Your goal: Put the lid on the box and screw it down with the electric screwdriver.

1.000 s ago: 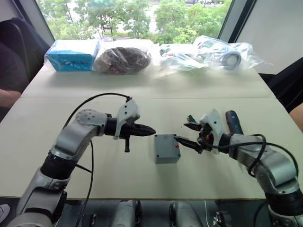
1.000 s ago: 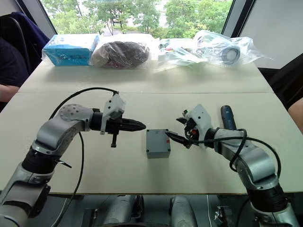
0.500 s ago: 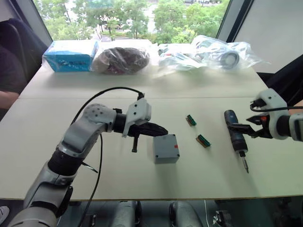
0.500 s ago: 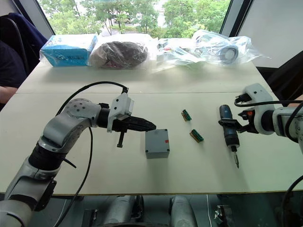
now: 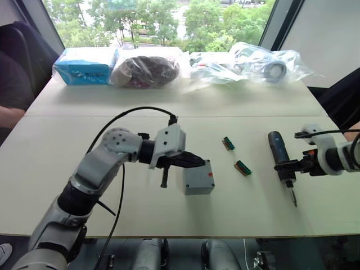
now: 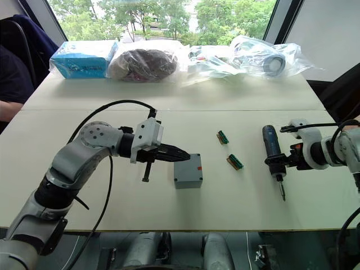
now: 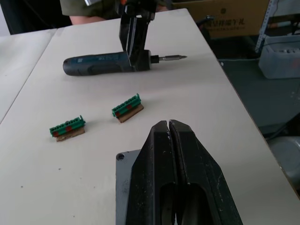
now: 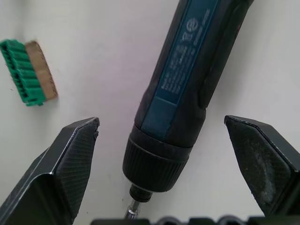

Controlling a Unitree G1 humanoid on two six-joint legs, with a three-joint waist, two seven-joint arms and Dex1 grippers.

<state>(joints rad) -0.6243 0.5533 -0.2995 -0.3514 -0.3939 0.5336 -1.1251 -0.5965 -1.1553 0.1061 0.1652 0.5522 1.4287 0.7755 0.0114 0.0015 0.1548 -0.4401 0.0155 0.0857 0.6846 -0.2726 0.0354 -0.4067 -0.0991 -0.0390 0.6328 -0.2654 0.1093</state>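
Observation:
The grey box (image 5: 198,178) stands mid-table with a red mark on its side. The lid (image 7: 123,161) seems to lie flat on top of it, three corner screw holes showing. My left gripper (image 5: 202,161) is shut, its tips just over the box's far top edge; whether they touch it is unclear. The dark blue electric screwdriver (image 5: 279,149) lies on the table to the right, bit toward the front edge. My right gripper (image 8: 161,123) is open and straddles the screwdriver's collar, one finger (image 8: 75,154) on each side, not closed on it.
Two green connector strips (image 5: 227,143) (image 5: 243,167) lie between the box and the screwdriver. A blue packet (image 5: 85,64) and several plastic bags (image 5: 247,64) line the table's far side. A person's arm (image 5: 11,115) rests at the left edge.
My right gripper left the box's side, swung right and came down open around the screwdriver. My left gripper, still shut, moved right until its tips reached the box.

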